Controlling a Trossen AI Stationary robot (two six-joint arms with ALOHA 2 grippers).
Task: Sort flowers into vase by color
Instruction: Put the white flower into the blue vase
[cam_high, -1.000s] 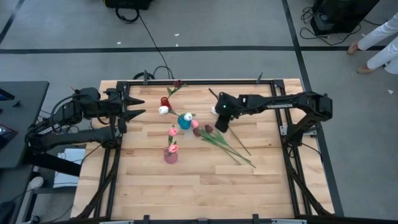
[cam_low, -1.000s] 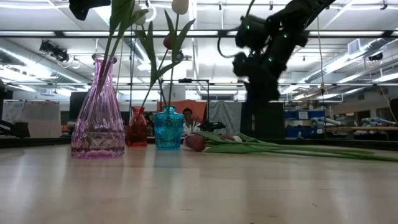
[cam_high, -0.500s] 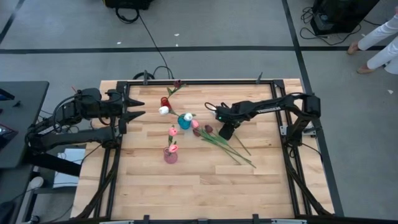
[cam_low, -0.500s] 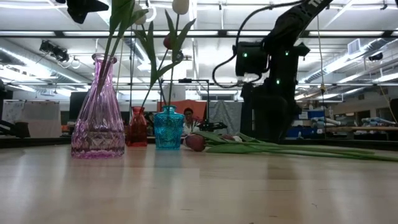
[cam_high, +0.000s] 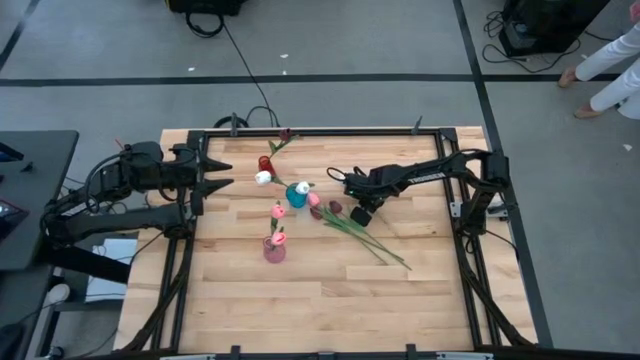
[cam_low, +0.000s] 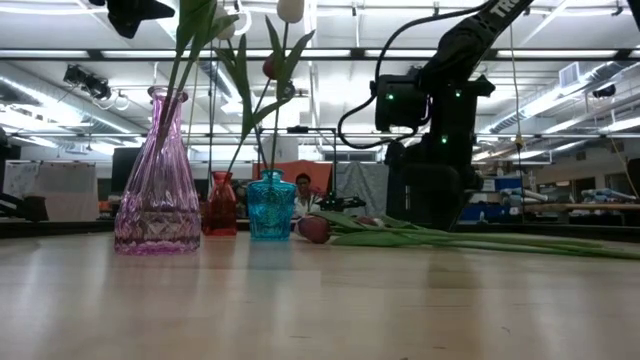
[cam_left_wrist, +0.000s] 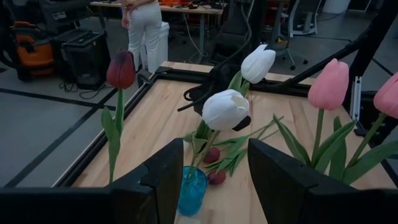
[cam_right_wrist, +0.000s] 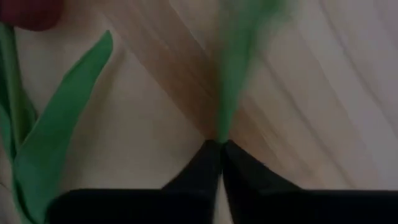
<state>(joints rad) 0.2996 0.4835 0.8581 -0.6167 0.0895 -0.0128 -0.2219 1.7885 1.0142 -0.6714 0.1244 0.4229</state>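
Observation:
Three small vases stand in mid-table: a pink vase (cam_high: 274, 248) with pink tulips, a teal vase (cam_high: 297, 195) with white tulips (cam_left_wrist: 225, 109), and a red vase (cam_high: 265, 163) with a dark red tulip (cam_left_wrist: 121, 69). More flowers (cam_high: 366, 238) lie flat on the wood to the right of the vases, blooms (cam_high: 335, 208) toward the teal vase. My right gripper (cam_high: 357, 213) is down on this pile, shut on a green stem. My left gripper (cam_high: 225, 170) hovers open at the table's left edge, level, pointing at the vases. My right gripper (cam_right_wrist: 217, 144) pinches a green stem or leaf (cam_right_wrist: 221, 124) of a lying flower between its two fingertips. It comes from above, pointing down at the table. The green strip runs away from the tips over the wood; which flower it belongs to, I cannot tell.
A black frame (cam_high: 320, 131) runs round the wooden table. A broad green leaf (cam_right_wrist: 59, 124) and a dark red bloom (cam_right_wrist: 31, 12) lie close beside the right fingers. Bare wood (cam_high: 330, 300) stretches along the near half. A person (cam_low: 301, 190) shows far behind the table.
My right gripper has come down from well above the table onto the lying flowers, shifting slightly away from the vases. The stem that lay apart on the pile's right side no longer shows there.

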